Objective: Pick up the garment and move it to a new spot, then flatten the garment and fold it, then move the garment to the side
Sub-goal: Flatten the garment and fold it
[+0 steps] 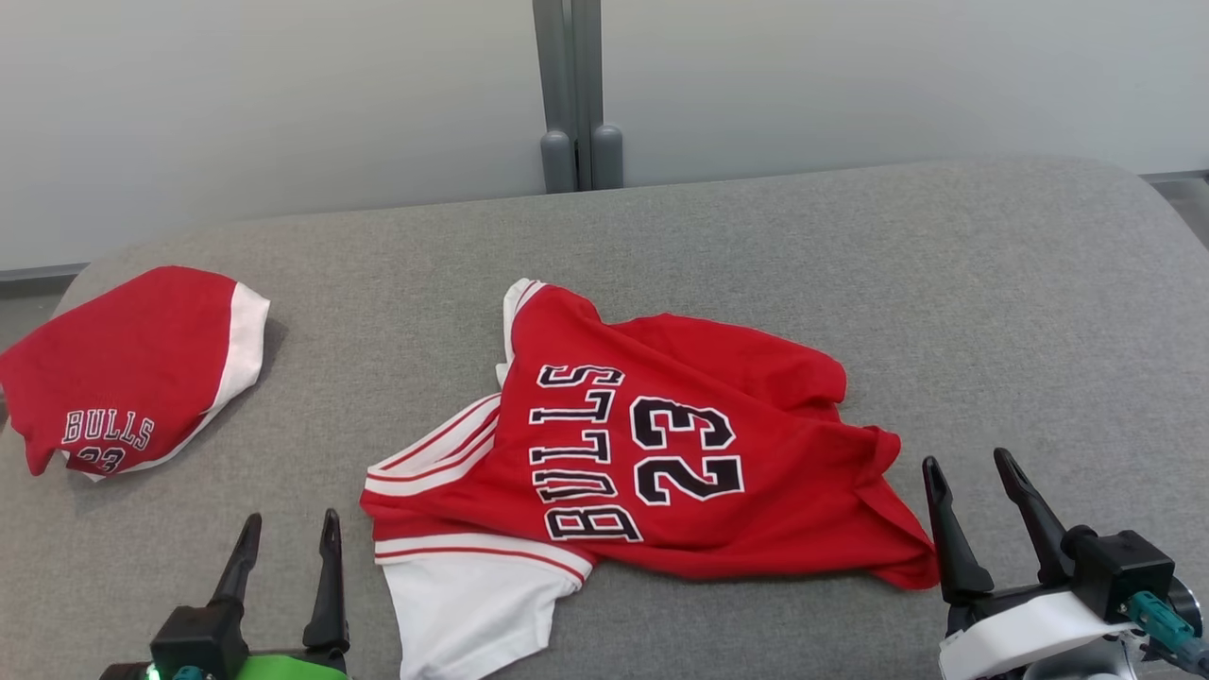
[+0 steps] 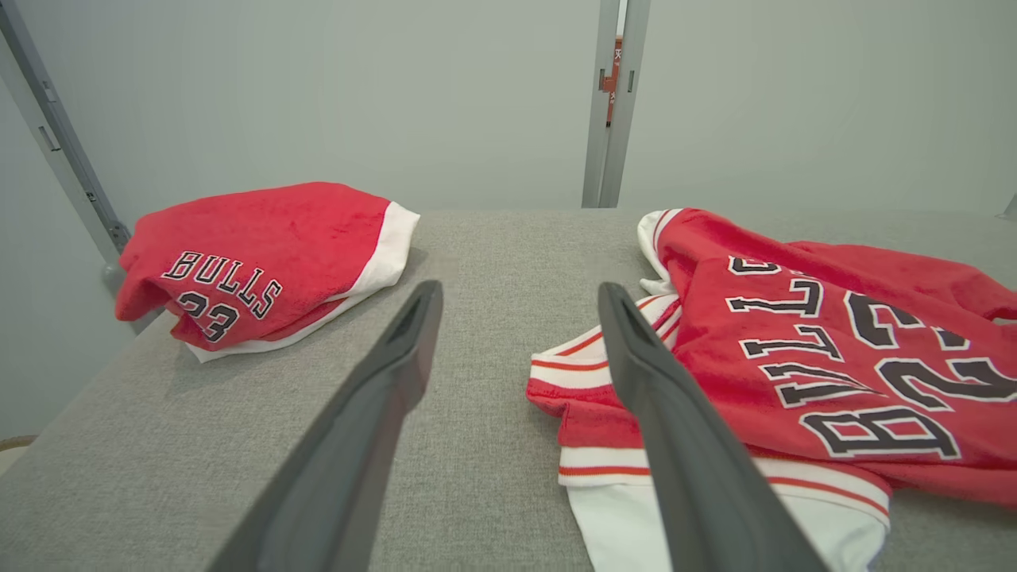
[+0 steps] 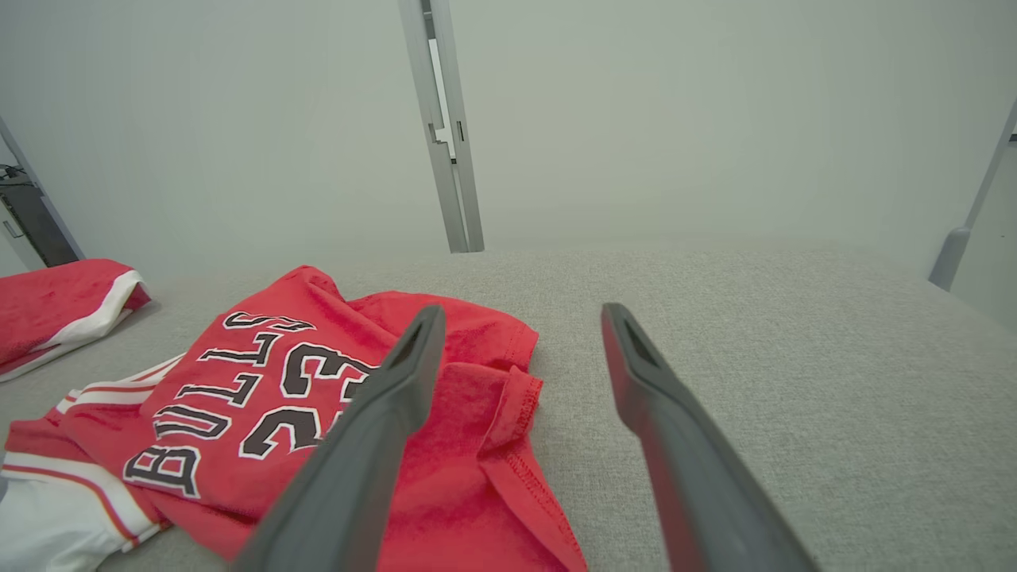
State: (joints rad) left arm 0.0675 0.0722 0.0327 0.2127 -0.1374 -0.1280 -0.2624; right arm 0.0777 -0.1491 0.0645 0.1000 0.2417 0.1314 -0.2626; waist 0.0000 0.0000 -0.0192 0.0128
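Left claw wide open, empty. Right claw same. Crumpled red jersey on grey worktop between claws: white sleeve just right of left claw, red hem just left of right claw, no contact. Folded shirt ahead-left of left claw.

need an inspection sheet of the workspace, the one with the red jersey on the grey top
surface: grey fabric top, no stains seen
job's things: red jersey, crumpled mid-surface, lettering facing up
clutter: second red garment, folded, at the far left edge
grippers: left gripper and right gripper both open, holding nothing
cables: teal plug at the right wrist
surroundings: pale wall, grey post behind the surface
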